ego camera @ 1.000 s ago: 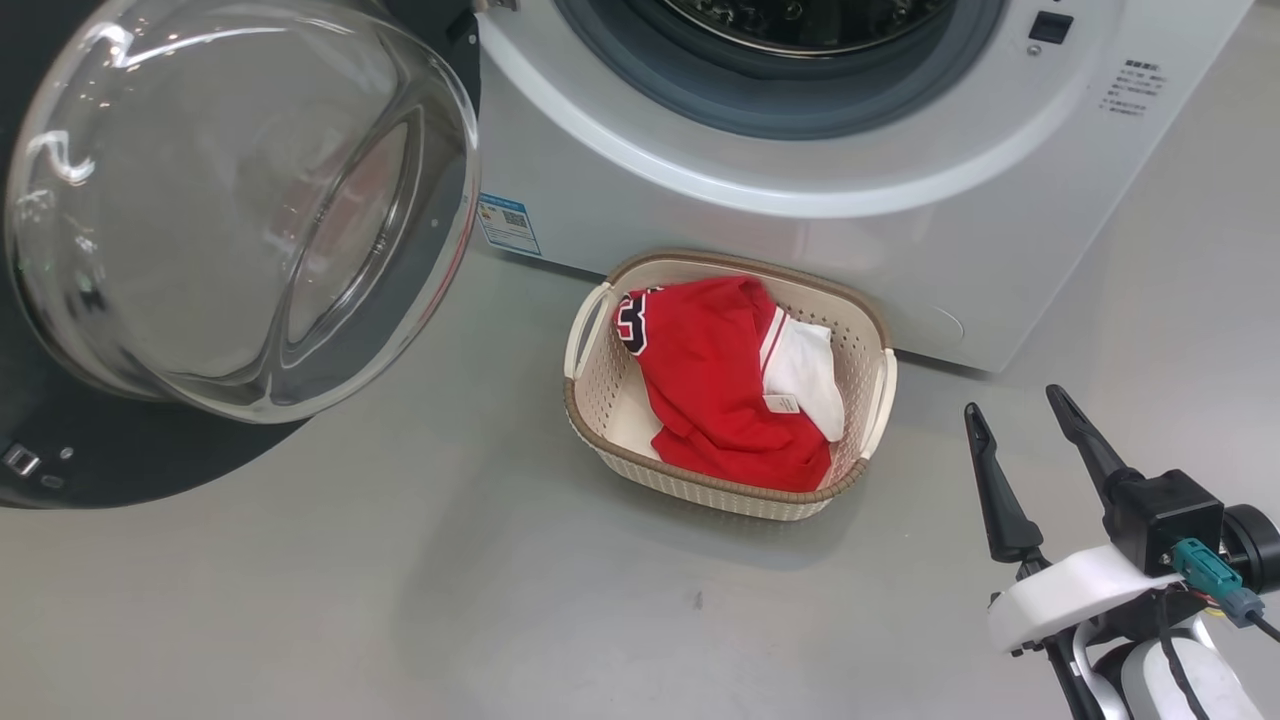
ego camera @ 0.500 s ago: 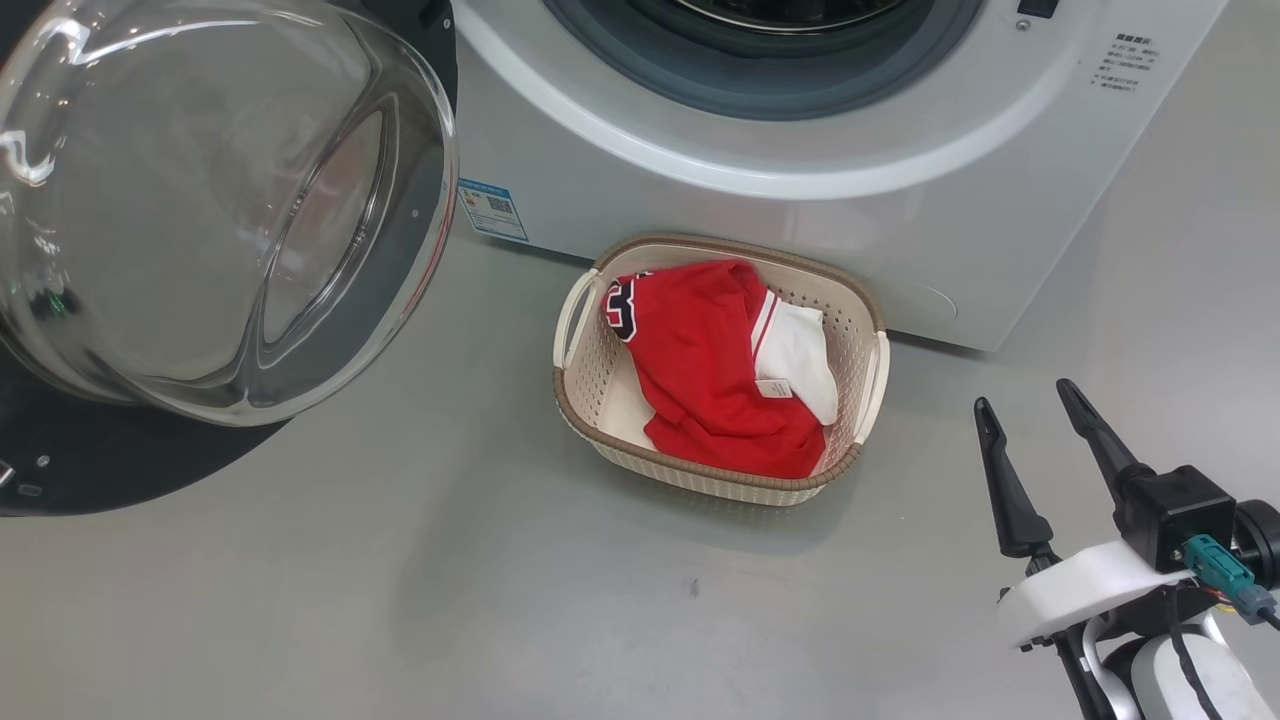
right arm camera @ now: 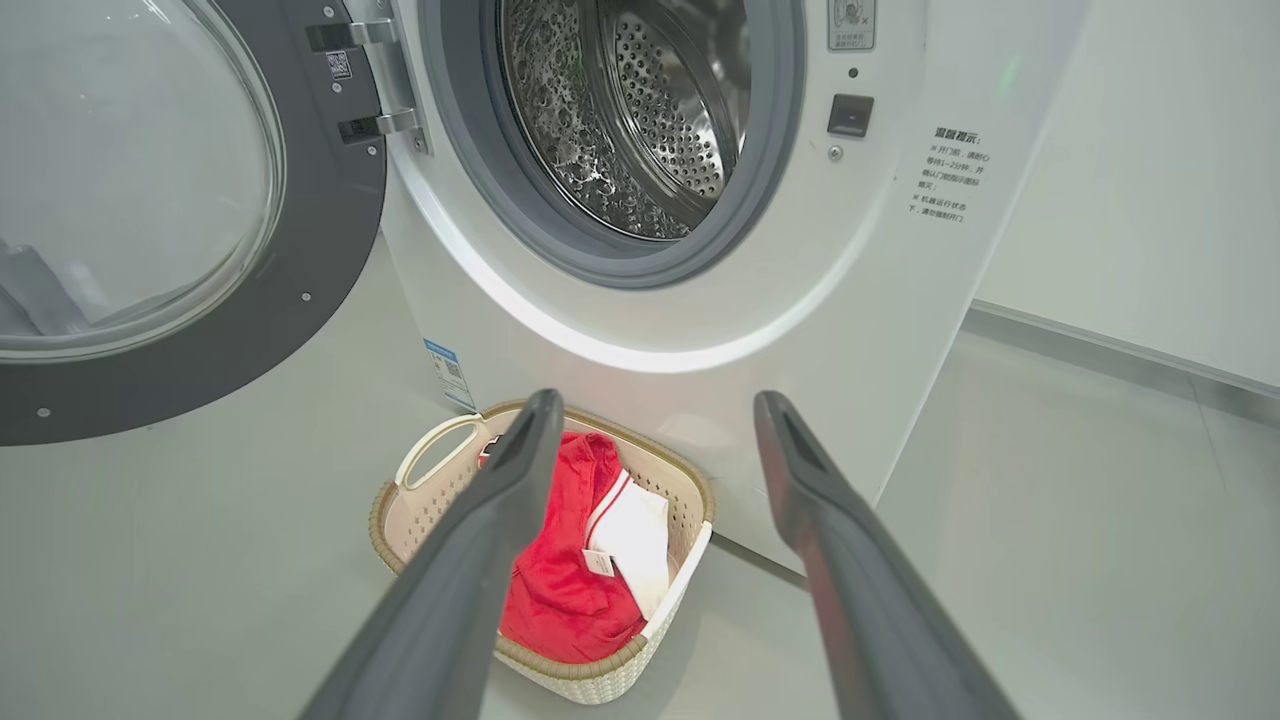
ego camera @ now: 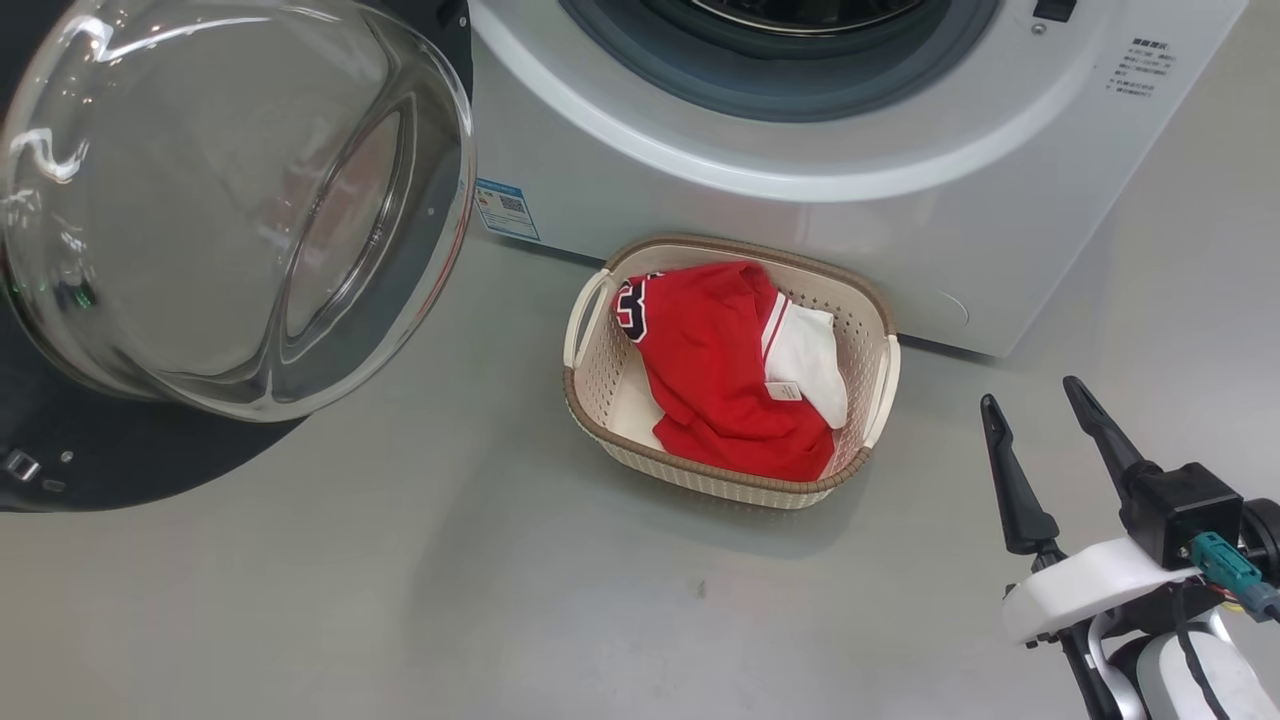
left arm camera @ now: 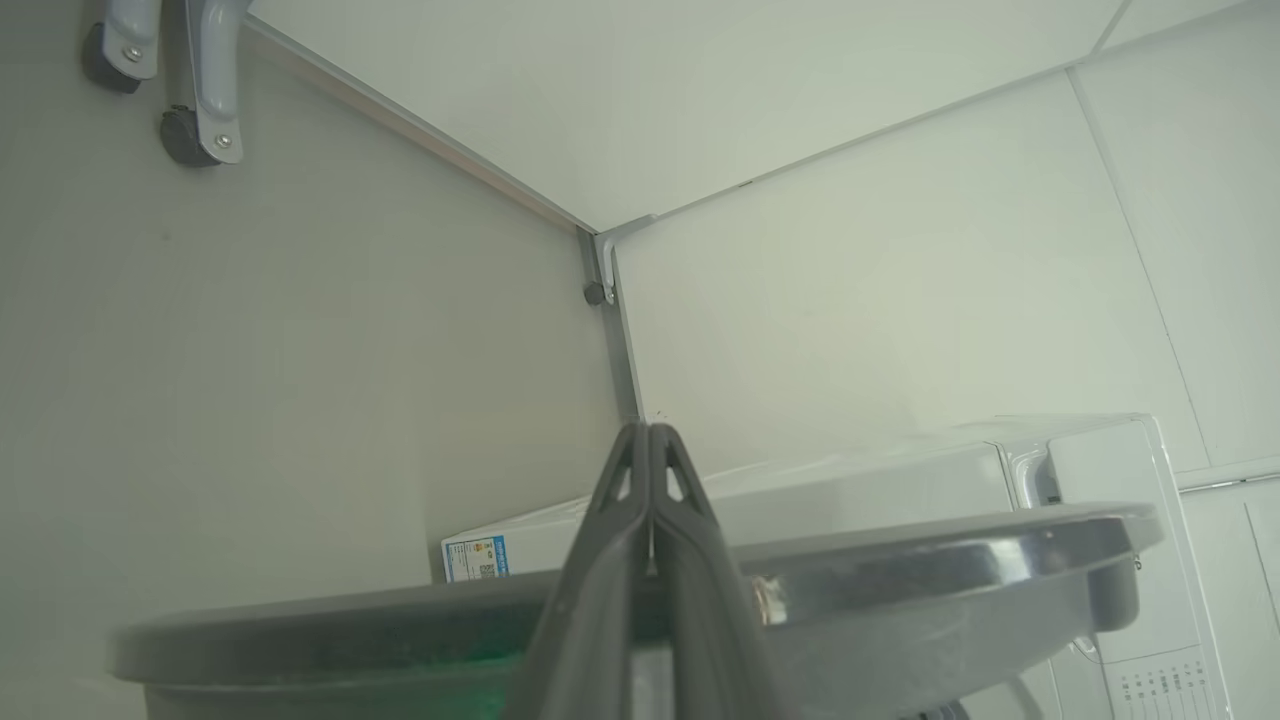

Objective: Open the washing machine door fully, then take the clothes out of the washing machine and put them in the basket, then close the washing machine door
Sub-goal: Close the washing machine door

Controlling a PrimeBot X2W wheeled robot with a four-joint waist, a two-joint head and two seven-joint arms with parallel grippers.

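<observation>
Red clothes are in the basket right by the washing machine, its door hanging open. Right gripper is spread wide and empty. Left gripper is pinched together, maybe touching the door rim.

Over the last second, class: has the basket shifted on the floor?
No. The basket keeps its place against the blue label sticker on the washing machine. The whole head view drifted slightly, so the camera moved, not the basket.

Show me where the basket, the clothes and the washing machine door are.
basket (ego camera: pixel 605 372), head view, on its perforated left inner wall.
clothes (ego camera: pixel 710 370), head view, on the middle of the red fabric.
washing machine door (ego camera: pixel 200 200), head view, on the clear glass bowl.
</observation>
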